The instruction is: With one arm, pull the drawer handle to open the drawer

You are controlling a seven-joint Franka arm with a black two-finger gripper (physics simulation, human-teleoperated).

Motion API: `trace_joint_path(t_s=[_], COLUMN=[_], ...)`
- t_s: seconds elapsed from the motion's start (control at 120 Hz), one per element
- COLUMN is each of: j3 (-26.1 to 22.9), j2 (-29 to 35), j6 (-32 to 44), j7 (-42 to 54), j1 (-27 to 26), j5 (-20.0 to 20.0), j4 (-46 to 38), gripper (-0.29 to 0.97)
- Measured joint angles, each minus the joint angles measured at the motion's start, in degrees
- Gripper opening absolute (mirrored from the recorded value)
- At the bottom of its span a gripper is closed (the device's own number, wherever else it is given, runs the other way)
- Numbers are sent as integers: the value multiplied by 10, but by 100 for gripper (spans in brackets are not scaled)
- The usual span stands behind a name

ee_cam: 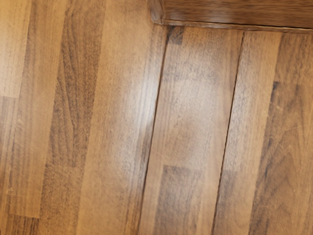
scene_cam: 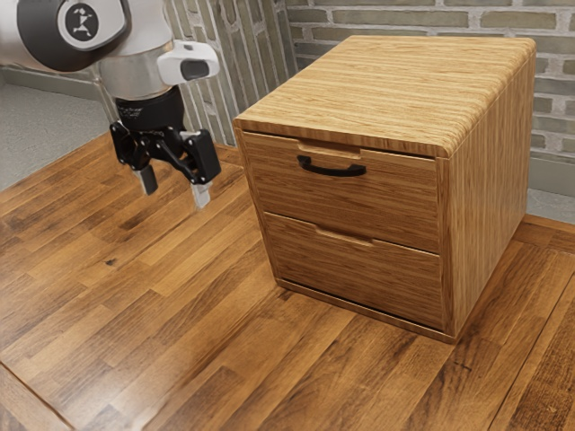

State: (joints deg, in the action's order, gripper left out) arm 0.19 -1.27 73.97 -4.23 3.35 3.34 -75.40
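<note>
Exterior view: a wooden cabinet [scene_cam: 404, 81] is standing on a plank table [scene_cam: 135, 314], occupying the exterior view's right half, with a brick wall [scene_cam: 243, 45] running behind it. Two drawers are sitting one above the other in the cabinet's front. The upper drawer [scene_cam: 359, 202] is carrying a black handle [scene_cam: 331, 168] near its top edge, just below a shallow notch in the wood; the lower drawer [scene_cam: 355, 265] is lying directly beneath it. Both drawer fronts are sitting flush with the cabinet's face. The arm [scene_cam: 135, 54] is entering from the exterior view's upper left, and its gripper [scene_cam: 173, 190] is hanging above the table, pointing downward, to the exterior view's left of the cabinet and well apart from the handle, at roughly the handle's height. The jaws are standing apart with nothing between them, and they are touching neither the table nor the cabinet. Wrist view: the camera is looking down on the table planks [ee_cam: 186, 137] under the hand, and a dark strip of the cabinet's base [ee_cam: 234, 12] is showing along one edge, its corner lying near a seam between two planks.
</note>
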Motion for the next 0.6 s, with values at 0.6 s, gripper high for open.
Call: trace_joint_path(t_s=[0.6], j3=[-9], j2=[23], j6=[84], j7=[-343], j1=[-38], j5=[-27], j4=[101], gripper=[68])
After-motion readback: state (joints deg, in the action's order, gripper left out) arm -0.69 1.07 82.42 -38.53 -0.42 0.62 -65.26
